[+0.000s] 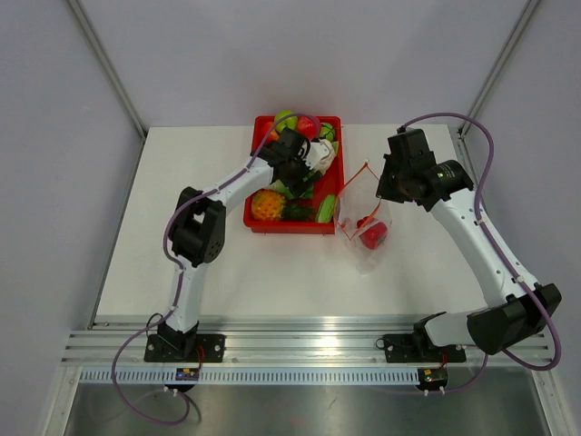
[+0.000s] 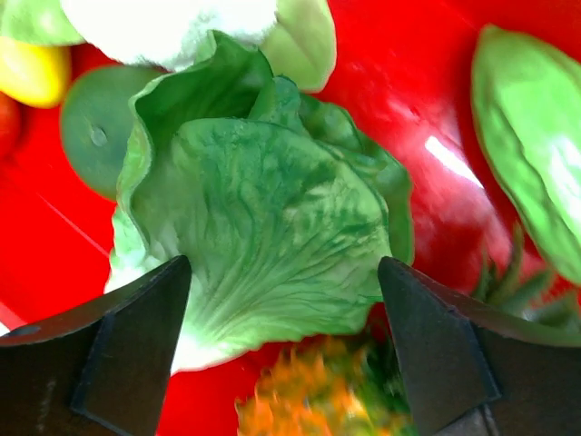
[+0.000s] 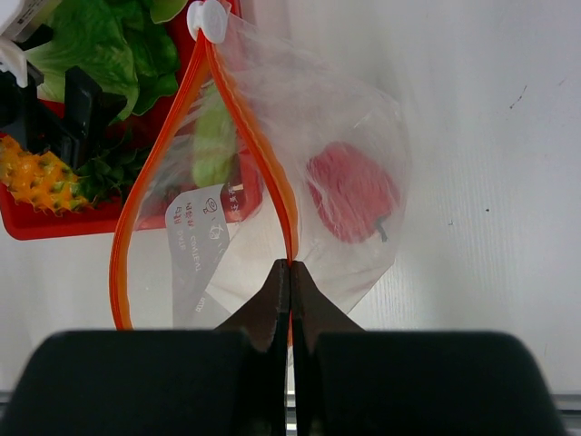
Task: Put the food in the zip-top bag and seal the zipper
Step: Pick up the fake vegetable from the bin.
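The leafy green-and-white lettuce (image 2: 263,209) lies in the red tray (image 2: 399,82). My left gripper (image 2: 286,300) hangs open just over it, one dark finger (image 2: 109,354) on each side of its pale stem end. A round green cucumber piece (image 2: 91,123) lies beside the lettuce. The clear zip-top bag (image 3: 345,118) hangs from my right gripper, right of the tray, its mouth held open. A red bell pepper is inside it. My right gripper (image 3: 290,268) is shut on the orange zipper (image 3: 263,154) strip. From above, the bag (image 1: 363,227) sits below the right gripper (image 1: 379,189).
The tray (image 1: 259,222) also holds an orange pineapple (image 1: 267,205), a white cauliflower (image 2: 172,23) and a pale green pod-like piece (image 2: 536,136). The zipper's white slider (image 3: 207,20) sits at the far end of the strip. Metal rails run along the table's near edge.
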Controlling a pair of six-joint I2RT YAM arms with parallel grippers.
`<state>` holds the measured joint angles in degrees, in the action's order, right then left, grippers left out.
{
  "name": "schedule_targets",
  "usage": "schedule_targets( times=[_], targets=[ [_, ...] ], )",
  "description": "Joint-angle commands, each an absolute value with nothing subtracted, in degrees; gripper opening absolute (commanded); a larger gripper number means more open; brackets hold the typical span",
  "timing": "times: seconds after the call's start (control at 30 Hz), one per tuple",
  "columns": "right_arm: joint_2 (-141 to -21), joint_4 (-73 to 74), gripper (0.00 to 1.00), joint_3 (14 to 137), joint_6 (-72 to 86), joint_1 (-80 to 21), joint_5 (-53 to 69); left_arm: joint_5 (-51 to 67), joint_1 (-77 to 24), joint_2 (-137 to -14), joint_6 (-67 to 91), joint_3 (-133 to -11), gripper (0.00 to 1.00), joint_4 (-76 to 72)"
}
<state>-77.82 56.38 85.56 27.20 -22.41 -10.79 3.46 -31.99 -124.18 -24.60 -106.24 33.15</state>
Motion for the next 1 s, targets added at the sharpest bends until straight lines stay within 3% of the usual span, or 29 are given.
schedule_targets(
  times=[0.0,0.1,0.37,0.5,0.67,0.97],
  targets=[
    [-78.0,54.4,0.0,85.8,26.7,-22.7,-9.8,0.2,-32.5,-126.6,-24.3,-109.9,0.83,27.2],
    [-77.9,54.1,0.0,85.4,26.8,-22.7,-9.8,-3.8,-32.9,-127.2,-24.3,-109.7,0.72,25.7],
    [-77.6,54.1,0.0,85.3,27.0,-22.7,-9.8,-9.7,-33.6,-124.0,-23.6,-108.7,0.16,22.9],
    [-77.2,54.1,0.0,85.1,27.1,-22.7,-10.0,-12.9,-34.0,-120.2,-23.1,-108.6,0.0,23.6],
    [-76.6,54.1,0.0,84.9,27.1,-22.8,-9.8,-18.5,-34.0,-114.1,-16.9,-109.9,0.0,25.5],
    [-77.0,52.3,0.0,83.9,27.6,-22.7,-7.9,-13.3,-33.3,-100.8,-7.2,-110.1,0.0,29.1]
  ],
)
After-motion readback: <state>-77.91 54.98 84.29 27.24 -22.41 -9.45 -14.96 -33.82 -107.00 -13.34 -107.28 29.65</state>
